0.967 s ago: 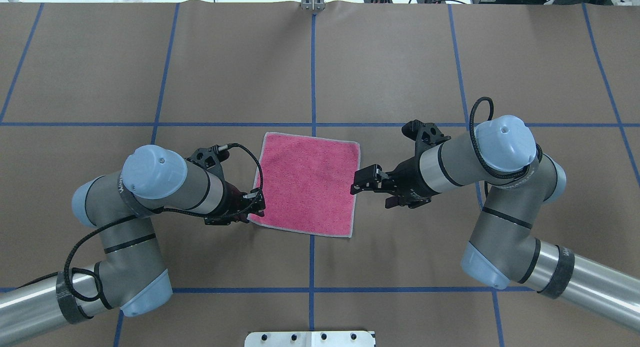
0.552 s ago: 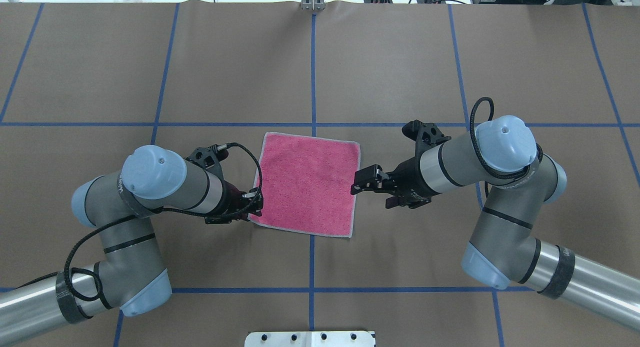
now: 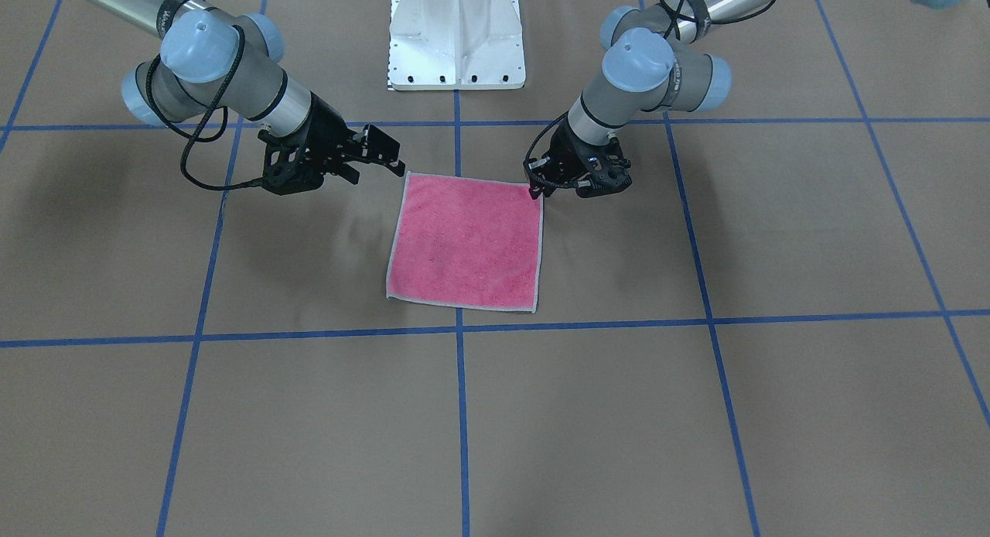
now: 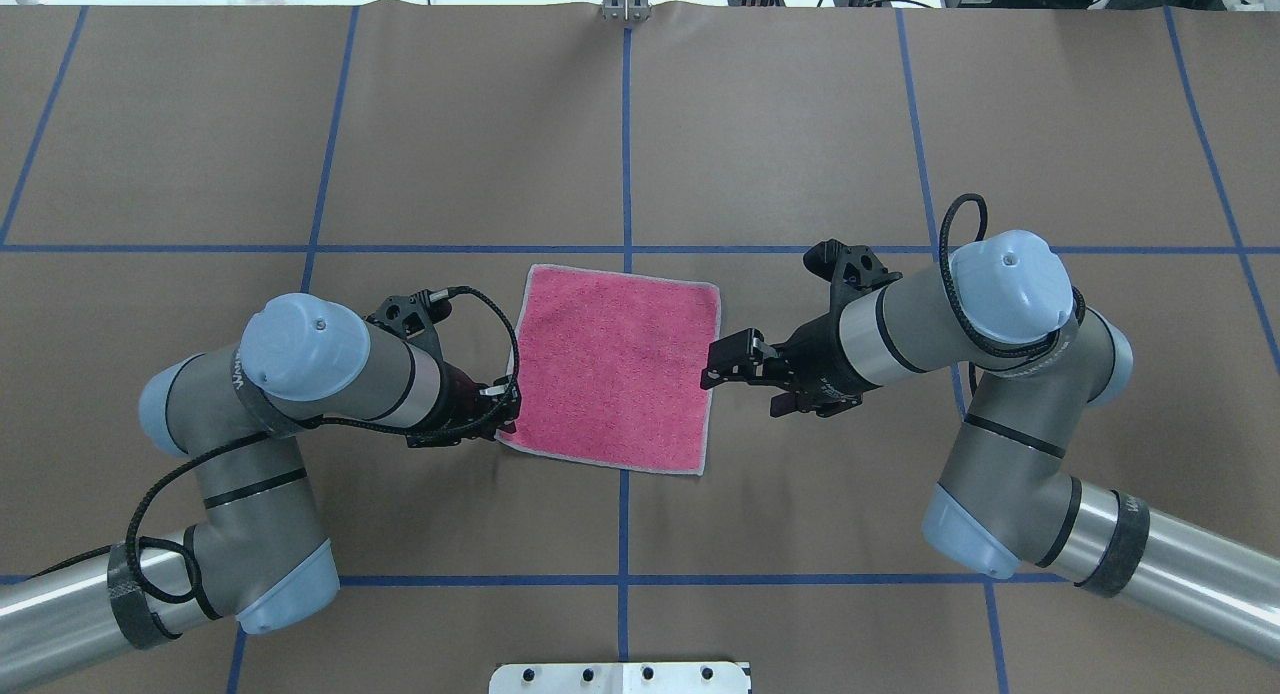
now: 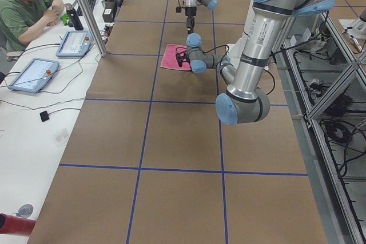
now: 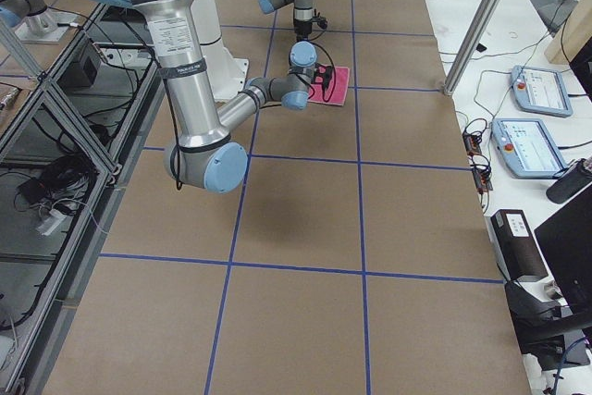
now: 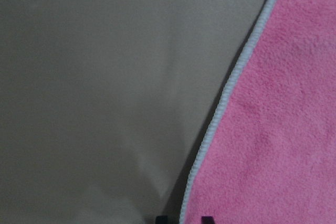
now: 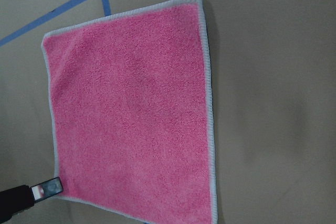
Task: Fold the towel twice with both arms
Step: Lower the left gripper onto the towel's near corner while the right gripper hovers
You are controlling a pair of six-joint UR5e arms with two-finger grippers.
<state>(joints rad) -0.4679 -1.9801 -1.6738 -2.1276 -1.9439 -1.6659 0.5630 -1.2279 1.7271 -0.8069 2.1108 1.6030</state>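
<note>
Left claw [image 4: 500, 414] sits at the lower-left corner of the towel [image 4: 615, 364], its tips narrowly astride the grey hem; whether it pinches, I cannot tell. Right claw [image 4: 716, 364] gapes open at the towel's right edge. The towel lies flat, pink up, mid-frame on the table [image 4: 800, 124].

Pink towel [image 4: 612, 369], light grey stitched border. Brown table cover [image 4: 780, 124] with grid of blue tape lines [image 4: 626, 144]. Left arm [image 4: 350, 374] and right arm [image 4: 900, 334]: silver tubes, grey joints, pale blue caps, black cables. White base [image 3: 456, 34].
</note>
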